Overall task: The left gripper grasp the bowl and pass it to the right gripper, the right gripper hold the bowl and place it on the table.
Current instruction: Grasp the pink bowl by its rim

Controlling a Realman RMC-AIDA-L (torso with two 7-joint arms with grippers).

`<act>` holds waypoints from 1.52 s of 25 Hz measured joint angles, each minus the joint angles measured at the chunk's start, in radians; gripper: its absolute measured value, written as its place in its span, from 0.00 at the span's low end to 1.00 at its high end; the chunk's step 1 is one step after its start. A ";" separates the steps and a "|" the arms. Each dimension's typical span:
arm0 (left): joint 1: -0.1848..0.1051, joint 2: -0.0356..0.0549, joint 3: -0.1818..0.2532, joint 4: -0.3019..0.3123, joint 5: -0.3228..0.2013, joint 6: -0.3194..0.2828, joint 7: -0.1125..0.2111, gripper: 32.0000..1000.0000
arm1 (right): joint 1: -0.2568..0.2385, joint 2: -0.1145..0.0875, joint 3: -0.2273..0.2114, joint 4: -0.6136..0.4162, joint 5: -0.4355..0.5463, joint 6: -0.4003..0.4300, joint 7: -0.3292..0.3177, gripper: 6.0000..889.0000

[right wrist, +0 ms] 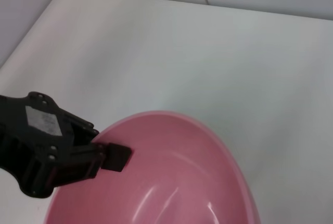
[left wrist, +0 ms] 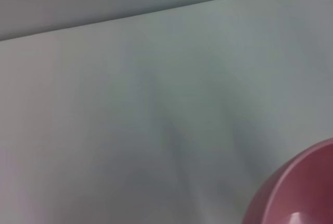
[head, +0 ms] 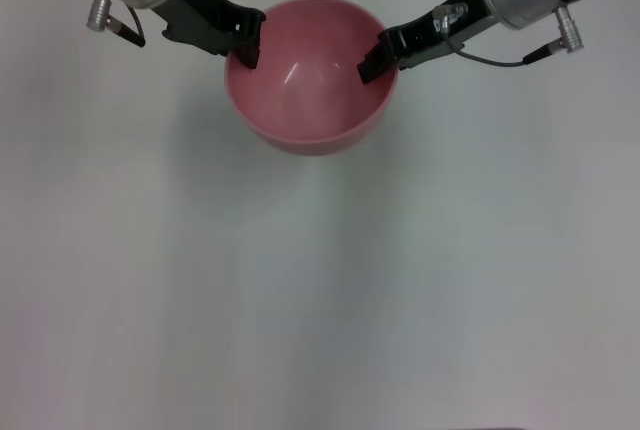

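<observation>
Bowl: the round, glossy pink plastic bowl [head: 308,80] hung above the plain white table [head: 320,290].
Left gripper [head: 246,45]: pinched one rim.
Right gripper [head: 374,62]: pinched the other rim.
Tip: left should let go only once right held tight.

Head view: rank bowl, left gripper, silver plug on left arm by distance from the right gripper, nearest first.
1. bowl: the right gripper is at its right rim.
2. left gripper: across the bowl, at its left rim.
3. silver plug: farthest, on the left arm, top left corner.

Pink bowl [head: 310,90] held upright above white table [head: 320,300].
</observation>
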State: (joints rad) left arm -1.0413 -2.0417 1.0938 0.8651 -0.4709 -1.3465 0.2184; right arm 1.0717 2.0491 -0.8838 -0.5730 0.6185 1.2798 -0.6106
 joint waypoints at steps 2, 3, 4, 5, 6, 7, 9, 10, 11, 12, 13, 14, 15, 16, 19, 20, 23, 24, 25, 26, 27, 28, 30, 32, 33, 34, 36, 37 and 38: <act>0.000 -0.0001 -0.001 0.000 -0.001 0.000 0.000 0.03 | -0.001 0.000 0.000 0.000 0.001 0.000 0.000 0.20; -0.001 -0.0001 -0.003 0.000 -0.001 0.000 0.000 0.03 | -0.001 0.000 0.000 0.000 0.001 0.000 0.000 0.20; 0.000 -0.0001 -0.004 0.000 -0.001 0.000 0.000 0.03 | -0.001 0.000 0.000 0.000 0.002 0.000 0.000 0.20; 0.000 -0.0001 -0.005 0.000 -0.001 0.000 0.000 0.03 | -0.001 0.000 0.000 0.001 0.002 -0.001 0.000 0.19; 0.000 -0.0002 -0.007 0.000 -0.002 0.000 -0.002 0.03 | -0.001 0.000 0.000 0.001 0.002 -0.003 0.000 0.19; 0.001 -0.0001 -0.008 0.000 -0.003 0.000 -0.003 0.03 | -0.001 0.000 0.000 0.001 0.003 -0.006 0.000 0.19; 0.002 0.0004 -0.010 -0.002 -0.003 0.000 -0.005 0.03 | -0.001 0.000 0.000 0.001 0.003 -0.010 -0.001 0.19; 0.002 0.0005 -0.011 -0.002 -0.004 0.000 -0.005 0.03 | -0.002 0.001 0.000 0.001 0.003 -0.011 -0.001 0.19; 0.003 0.0007 -0.011 -0.003 -0.006 0.000 -0.005 0.03 | -0.003 0.001 0.000 0.001 0.003 -0.011 -0.001 0.19; 0.003 0.0011 -0.011 -0.004 -0.008 0.000 -0.005 0.03 | -0.004 0.001 0.000 0.001 0.003 -0.012 -0.001 0.19; 0.003 0.0020 -0.011 -0.005 -0.015 0.000 -0.005 0.03 | -0.005 0.001 0.000 0.001 0.003 -0.012 -0.001 0.18; 0.004 0.0035 -0.012 -0.006 -0.025 -0.001 -0.005 0.03 | -0.006 0.000 0.001 0.001 0.003 -0.012 -0.001 0.18; 0.005 0.0045 -0.012 -0.006 -0.034 -0.002 -0.005 0.04 | -0.006 0.000 0.004 0.001 0.003 -0.013 -0.001 0.17; 0.006 0.0062 -0.013 -0.007 -0.047 -0.004 -0.006 0.04 | -0.008 0.000 0.007 0.001 0.003 -0.013 -0.001 0.17; 0.006 0.0081 -0.024 -0.007 -0.060 -0.006 -0.008 0.06 | -0.011 0.000 0.014 0.001 0.003 -0.013 0.000 0.17; 0.007 0.0079 -0.031 -0.007 -0.065 -0.007 -0.008 0.06 | -0.011 0.000 0.016 0.001 0.003 -0.013 0.000 0.16; 0.010 0.0080 -0.060 -0.008 -0.080 -0.013 0.010 0.09 | -0.011 -0.001 0.023 0.001 0.003 -0.012 0.000 0.16; 0.013 0.0089 -0.064 -0.009 -0.092 -0.014 0.018 0.10 | -0.011 -0.001 0.024 0.001 0.003 -0.010 0.000 0.16; 0.014 0.0096 -0.066 -0.009 -0.100 -0.015 0.023 0.11 | -0.012 -0.002 0.024 0.001 0.003 -0.008 0.000 0.16; 0.016 0.0105 -0.066 -0.009 -0.112 -0.014 0.029 0.12 | -0.012 -0.003 0.025 0.001 0.003 -0.007 0.000 0.16; 0.016 0.0109 -0.066 -0.009 -0.119 -0.015 0.031 0.12 | -0.013 -0.004 0.025 0.001 0.003 -0.005 0.000 0.16; 0.016 0.0111 -0.066 -0.009 -0.123 -0.015 0.032 0.13 | -0.015 -0.004 0.026 0.001 0.003 -0.005 0.001 0.16; 0.015 0.0110 -0.066 -0.009 -0.125 -0.016 0.032 0.23 | -0.017 -0.005 0.026 0.001 0.003 -0.005 0.001 0.15; 0.015 0.0108 -0.066 -0.008 -0.126 -0.016 0.032 0.32 | -0.019 -0.005 0.026 0.001 0.003 -0.004 0.001 0.15; 0.015 0.0107 -0.066 -0.008 -0.126 -0.017 0.032 0.37 | -0.020 -0.005 0.027 0.001 0.004 -0.004 0.001 0.15; 0.015 0.0106 -0.066 -0.006 -0.127 -0.018 0.032 0.41 | -0.020 -0.005 0.031 0.001 0.004 -0.004 0.001 0.15; 0.015 0.0106 -0.066 -0.004 -0.126 -0.022 0.032 0.49 | -0.022 -0.006 0.037 0.001 0.004 -0.002 0.001 0.15; 0.014 0.0106 -0.066 -0.003 -0.126 -0.025 0.032 0.54 | -0.023 -0.006 0.041 0.001 0.004 -0.002 0.001 0.15; 0.013 0.0106 -0.066 -0.002 -0.126 -0.027 0.032 0.58 | -0.023 -0.007 0.044 0.001 0.004 -0.002 0.002 0.15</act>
State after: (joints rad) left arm -1.0279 -2.0311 1.0278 0.8628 -0.5970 -1.3735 0.2506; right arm 1.0482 2.0425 -0.8401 -0.5722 0.6222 1.2782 -0.6091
